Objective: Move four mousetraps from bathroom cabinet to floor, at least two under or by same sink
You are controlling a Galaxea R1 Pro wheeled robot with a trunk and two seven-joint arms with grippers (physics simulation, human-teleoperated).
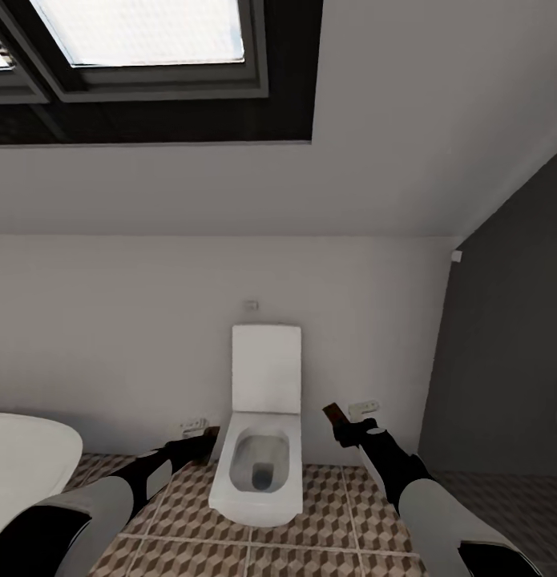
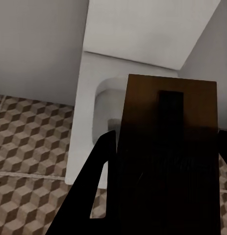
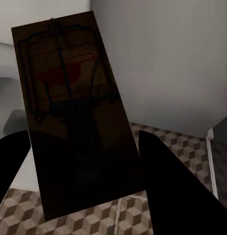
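Step in hand: carrying. Each arm has a mousetrap and the robot faces the toilet [image 1: 262, 437] against the back wall, with the bathroom floor [image 1: 334, 513] spread out below. Nothing has been set down where I can see it.

Left gripper [image 1: 199, 445]: clamped on a mousetrap [image 2: 164, 147]; in the left wrist view the brown board fills the space between the dark fingers, trigger side up, held over the toilet's edge and the tiles.

Right gripper [image 1: 350, 429]: clamped on the other mousetrap [image 3: 74, 112]; the right wrist view shows its wire bail and a red mark on the wood, with the board tilted above the tiles beside the toilet.

Where the traps are: both in the air, well clear of the floor, one on either side of the toilet.

Sink: a white curved rim [image 1: 30, 469] shows low on the robot's left; I'd guess it is the bathtub and not the basin, though too little of it shows to be sure.

Next move, as I judge it: turn to find the wall-hung basin, lower both arms close to the tiles under or right beside it, then let go gently so the boards lie flat.

Containers: the toilet bowl is open, with nothing visible in it besides the dark drain.
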